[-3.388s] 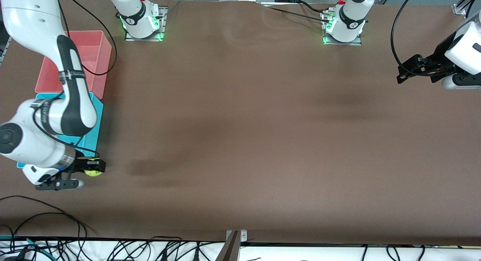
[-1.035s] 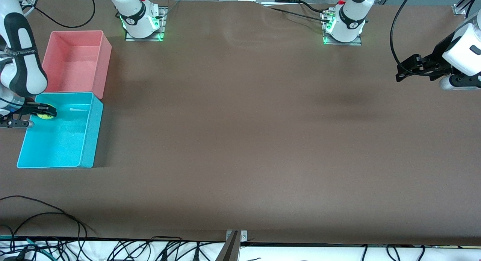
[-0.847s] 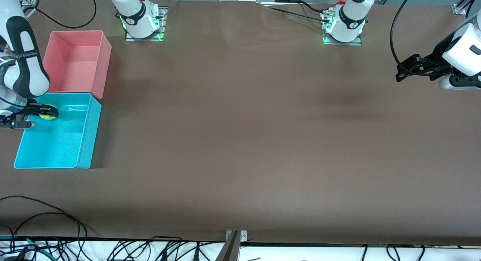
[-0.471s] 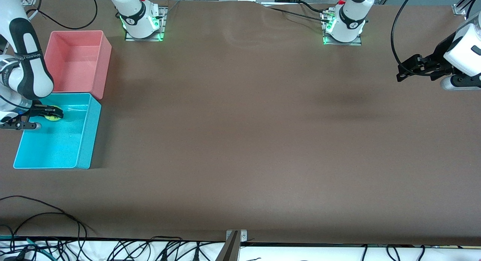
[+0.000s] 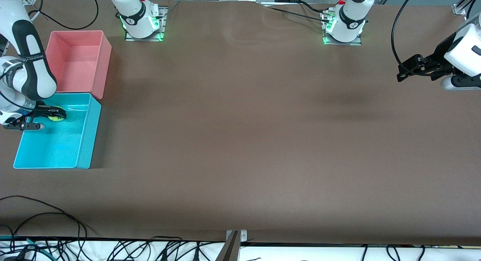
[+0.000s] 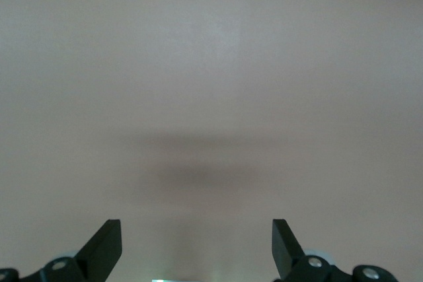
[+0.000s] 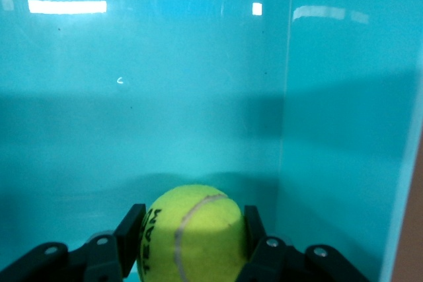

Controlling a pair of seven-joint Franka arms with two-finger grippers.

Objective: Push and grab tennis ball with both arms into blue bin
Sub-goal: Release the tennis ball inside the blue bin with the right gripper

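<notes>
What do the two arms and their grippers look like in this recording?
Both arms are glossy white with black joint bands. The right arm bears small white lettering on a black band; black cables trail along both. Bases glow green. The left gripper and right gripper are black, two-fingered.

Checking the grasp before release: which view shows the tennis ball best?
The right wrist view: the tennis ball fills the lower frame, clamped in the right hand inside the blue bin, lettering visible. The front view shows only a small yellow spot. The left wrist view shows none of it.
</notes>
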